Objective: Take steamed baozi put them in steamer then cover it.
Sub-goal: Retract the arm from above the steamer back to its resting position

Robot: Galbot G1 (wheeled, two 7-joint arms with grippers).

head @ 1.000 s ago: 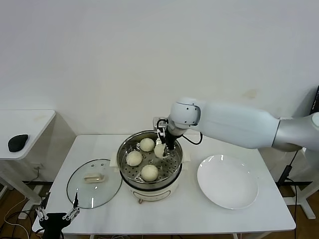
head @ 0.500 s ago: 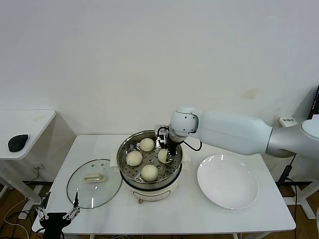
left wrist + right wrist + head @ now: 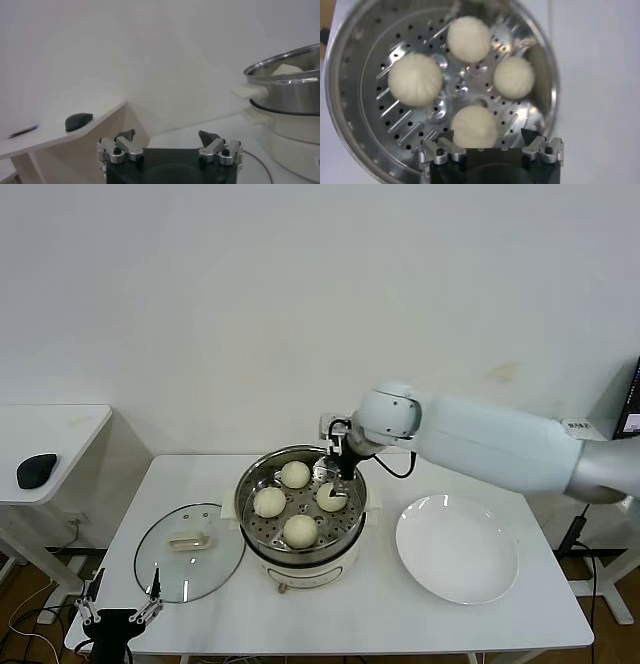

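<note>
Inside steamer [image 3: 300,529]: four round baozi [image 3: 300,529], no long axis.

Right arm [image 3: 500,446]: smooth glossy white shell, thick tube, rounded ball-like joint housing near wrist. Black cable looped beside wrist. Right pincer [image 3: 491,145]: black body, silver metal finger mounts with dark screws, black fingertips. Left pincer [image 3: 170,146]: same build, black block, two silver bolted brackets, dark pointed tips.

cream-white baozi [image 3: 300,529], shiny perforated steel steamer [image 3: 250,494], white plate [image 3: 457,556]
</note>
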